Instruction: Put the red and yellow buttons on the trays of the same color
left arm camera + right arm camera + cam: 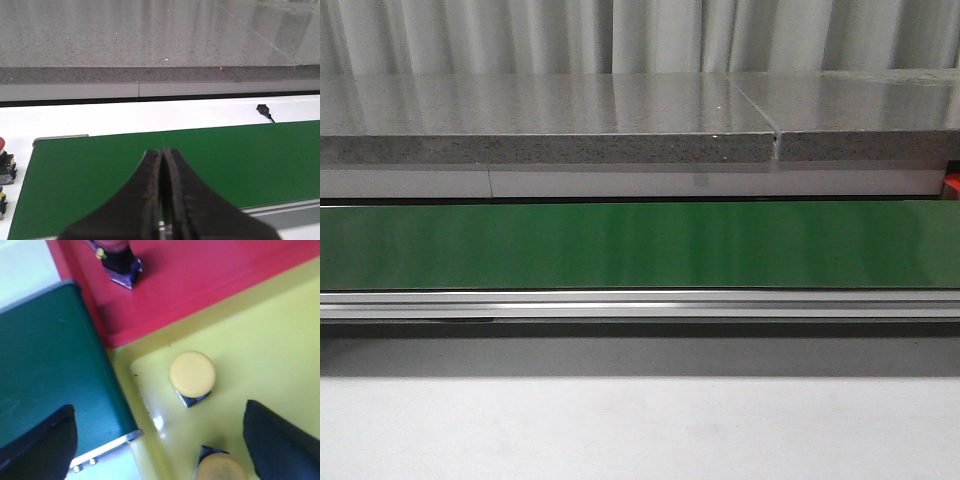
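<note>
In the front view a green conveyor belt (640,245) runs from the left edge to the right edge, with a silver metal rail (640,303) along its near side and a grey speckled stone counter (550,125) beyond it, in front of pale curtains (640,35); a small sliver of red (952,186) shows at the far right edge, too little to tell what it is, and neither arm nor any button shows here. In the left wrist view the left gripper (161,200) hangs over the green belt with its dark jaws pressed together and nothing between them; beside the end of the belt, on the white surface (125,117), stands a red-capped button (5,160) on a dark block, cut by the frame edge, with a second block just below it that is too cropped to identify, and a small black object with a lead (263,110) lies on the white surface farther off. In the right wrist view the right gripper (160,440) has its jaws spread wide, holding nothing, over the yellow tray (270,340); a yellow button (192,374) sits inside that tray near its corner, and a second yellow button (220,467) lies just beside it, partly cut off. The red tray (200,280) touches the yellow tray's side and holds a red button (117,257), seen only in part, while the belt's end lies alongside both trays.
</note>
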Motion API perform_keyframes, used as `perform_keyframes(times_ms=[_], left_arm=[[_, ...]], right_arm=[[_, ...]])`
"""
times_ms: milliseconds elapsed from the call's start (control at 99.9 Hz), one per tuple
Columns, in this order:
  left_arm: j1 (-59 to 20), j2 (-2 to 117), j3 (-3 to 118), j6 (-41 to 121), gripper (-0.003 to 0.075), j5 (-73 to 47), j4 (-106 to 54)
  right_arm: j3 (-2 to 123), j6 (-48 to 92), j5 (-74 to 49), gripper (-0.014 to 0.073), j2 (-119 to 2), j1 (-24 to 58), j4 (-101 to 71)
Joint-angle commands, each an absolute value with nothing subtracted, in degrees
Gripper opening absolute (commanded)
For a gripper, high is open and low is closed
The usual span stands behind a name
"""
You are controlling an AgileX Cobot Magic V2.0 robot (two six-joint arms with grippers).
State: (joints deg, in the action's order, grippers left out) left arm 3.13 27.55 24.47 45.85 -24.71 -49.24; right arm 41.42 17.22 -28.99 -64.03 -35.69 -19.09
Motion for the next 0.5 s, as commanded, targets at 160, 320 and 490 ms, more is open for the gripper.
perform_keyframes(times_ms=[160, 320, 490], left_arm=[[2.7, 27.6, 26.0, 45.7, -0.0019, -21.8, -51.2], [2.7, 27.6, 26.0, 45.7, -0.0019, -21.8, -51.2], [2.7, 27.6, 26.0, 45.7, -0.0019, -21.8, -51.2]], right_arm=[[47.7, 18.0, -26.4, 0.0663, -58.9, -25.0, -18.6], [50.7, 18.0, -23.8, 0.0663, -59.0, -17.8, -17.3], [51.0, 18.1, -20.1, 0.0663, -59.0, -9.6, -15.3]])
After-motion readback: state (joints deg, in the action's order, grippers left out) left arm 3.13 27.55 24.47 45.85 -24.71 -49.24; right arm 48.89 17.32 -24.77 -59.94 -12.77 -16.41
